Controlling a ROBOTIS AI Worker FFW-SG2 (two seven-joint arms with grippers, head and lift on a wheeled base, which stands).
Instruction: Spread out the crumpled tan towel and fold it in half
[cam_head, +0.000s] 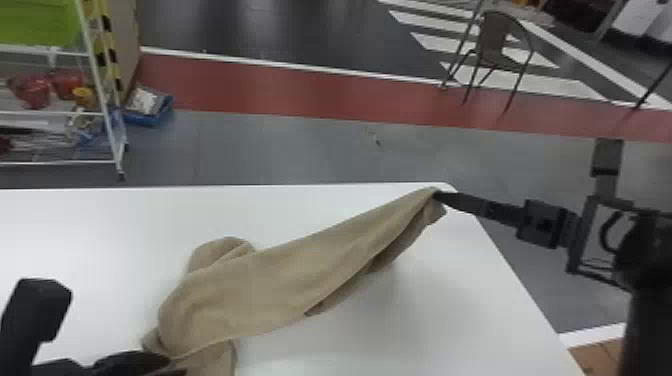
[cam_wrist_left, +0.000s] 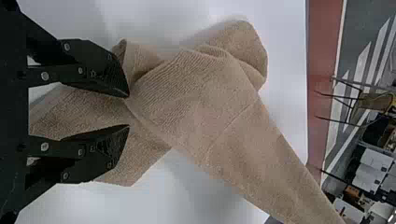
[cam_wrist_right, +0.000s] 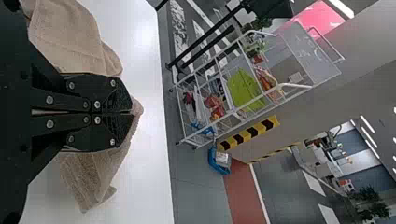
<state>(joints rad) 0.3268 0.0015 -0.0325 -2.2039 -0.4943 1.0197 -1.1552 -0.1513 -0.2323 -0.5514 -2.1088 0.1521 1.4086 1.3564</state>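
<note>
The tan towel (cam_head: 280, 280) stretches diagonally over the white table, its near left end bunched and folded over. My right gripper (cam_head: 440, 196) is shut on the towel's far right corner, near the table's far right corner. In the right wrist view the right gripper (cam_wrist_right: 131, 113) has its fingers pressed together, with towel (cam_wrist_right: 88, 172) on both sides. My left gripper (cam_head: 170, 365) is at the bunched near end. Seen from the left wrist, the left gripper (cam_wrist_left: 128, 111) stands open above the towel (cam_wrist_left: 201, 98), cloth lying beneath and between its fingers.
The white table (cam_head: 100, 225) ends at a far edge and a slanting right edge. Beyond it stand a wire rack (cam_head: 102, 112) at the left, a blue tray (cam_head: 150, 117) on the floor, and a chair (cam_head: 492, 42) at the far right.
</note>
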